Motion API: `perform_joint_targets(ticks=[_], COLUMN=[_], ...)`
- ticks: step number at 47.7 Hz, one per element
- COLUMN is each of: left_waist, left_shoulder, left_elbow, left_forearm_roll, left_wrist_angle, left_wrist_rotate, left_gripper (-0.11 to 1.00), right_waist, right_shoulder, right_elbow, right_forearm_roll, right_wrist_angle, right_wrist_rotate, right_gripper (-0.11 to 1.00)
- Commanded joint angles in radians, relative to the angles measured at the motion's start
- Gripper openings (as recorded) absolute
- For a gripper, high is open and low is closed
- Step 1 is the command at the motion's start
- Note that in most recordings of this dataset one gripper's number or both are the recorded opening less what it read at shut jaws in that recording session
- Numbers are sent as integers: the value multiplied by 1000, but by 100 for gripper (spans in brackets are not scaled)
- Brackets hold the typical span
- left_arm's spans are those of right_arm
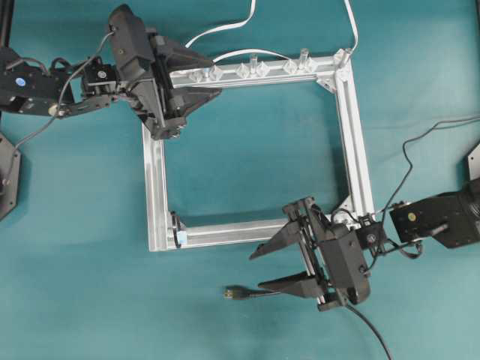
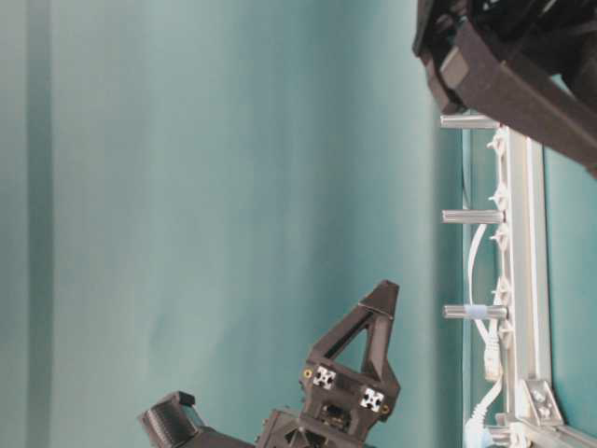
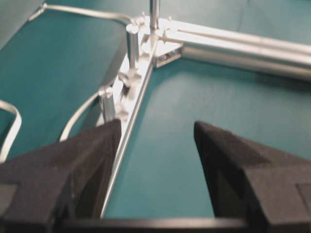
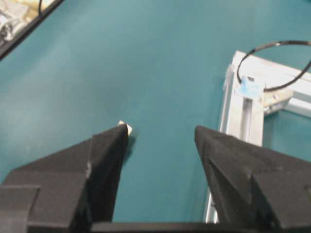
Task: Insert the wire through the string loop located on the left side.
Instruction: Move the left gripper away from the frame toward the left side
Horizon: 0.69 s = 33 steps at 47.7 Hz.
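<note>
Near the lower edge of the teal bench (image 1: 82,300), the wire (image 1: 255,293) lies flat with its small dark plug pointing left, just clear of the aluminium frame (image 1: 156,187). The right pincer (image 1: 271,268) stands over it with its jaws spread and nothing between them; one fingertip sits right beside the cable without pinching it. The string loop (image 4: 274,65), a thin dark ring with a pale blue tab, hangs at the frame's lower-left corner, well apart from the plug. The left pincer (image 1: 199,75) is also released and empty, up at the frame's top-left corner among the clear clips (image 1: 251,69) and the white flat cable (image 1: 225,28).

The main hazard, as I judge it, is that the loose wire is free to roll or spring aside, so a closing grip may land too far from the plug and leave a floppy tip that will not aim. The loop is tiny and limp; a plug arriving off-line would likely push it flat against the frame or snag the tab rather than pass through. The right arm's own lead (image 1: 420,146) trails close by and could be mistaken for the wire.

No brand or writing can be read; the blue tab may carry print, but it is too small and soft to tell.
</note>
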Motion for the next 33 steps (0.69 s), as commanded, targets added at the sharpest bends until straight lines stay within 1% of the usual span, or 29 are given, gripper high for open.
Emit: perform_joint_targets(ticks=[1,9,17,23,33], left_waist=[-2,-6,-14,-23,-31], left_shoulder=[-25,-25,-25,-26,-64], left_elbow=[-6,-6,-6,-6,12], left_forearm_roll=[5,8,9,11,9], left_wrist_angle=[-2,8,57,80,87], left_wrist_rotate=[9,11,12,18,57], left_gripper=[63,63,63,64,64], right_waist=[5,3,11,23,46], right_shoulder=[-37,-37,-37,-37,-35], right_elbow=[-18,-23,-40,-58,-61], right_forearm_roll=[3,3,9,51,140], right_wrist_angle=[6,25,77,130,141], right_wrist_rotate=[0,0,0,-3,-8], right_gripper=[63,64,63,63,63])
